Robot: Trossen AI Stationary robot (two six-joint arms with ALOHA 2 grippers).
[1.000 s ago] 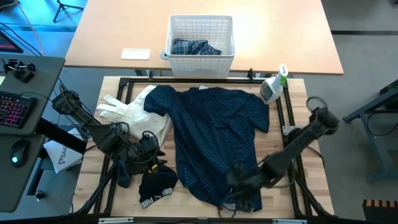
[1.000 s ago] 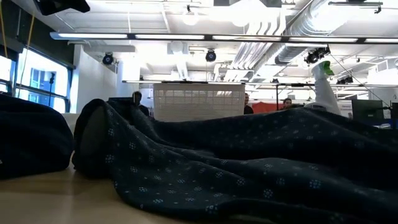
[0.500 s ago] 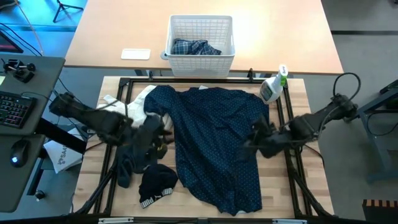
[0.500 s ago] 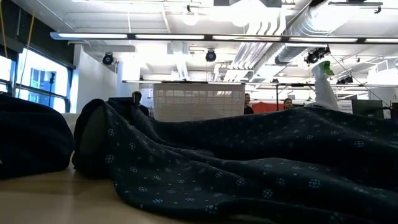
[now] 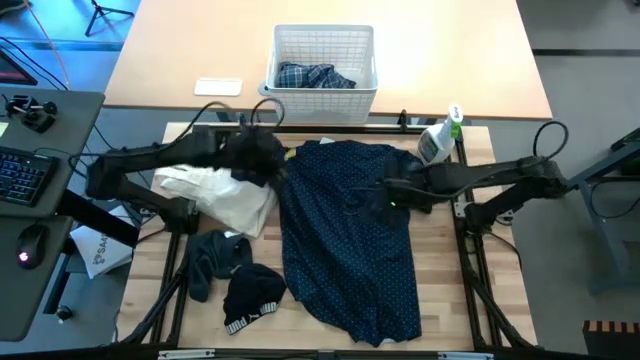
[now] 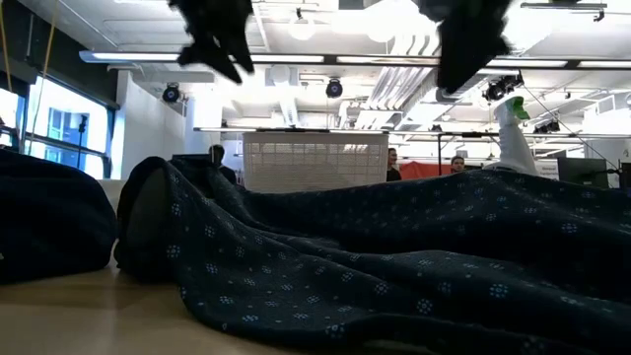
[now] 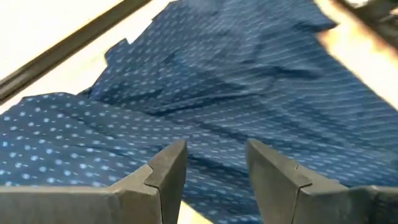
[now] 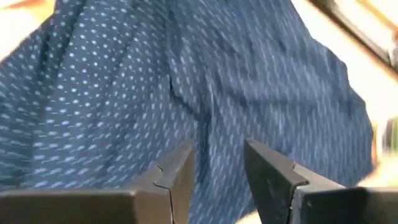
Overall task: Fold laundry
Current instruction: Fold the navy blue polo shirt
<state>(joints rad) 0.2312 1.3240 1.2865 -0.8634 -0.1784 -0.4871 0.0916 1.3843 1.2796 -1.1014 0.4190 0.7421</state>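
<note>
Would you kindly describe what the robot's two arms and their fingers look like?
Both arms are dark, slim and jointed, each trailing a looping black cable. The left gripper and right gripper each have two dark grey, blocky, angular fingers with flat inner faces. No markings show.

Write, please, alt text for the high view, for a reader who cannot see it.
A navy dotted shirt lies spread on a wooden table, with both robot arms reaching over its top part: the left hand at its upper left edge, the right hand above its middle. A white basket stands behind.
</note>
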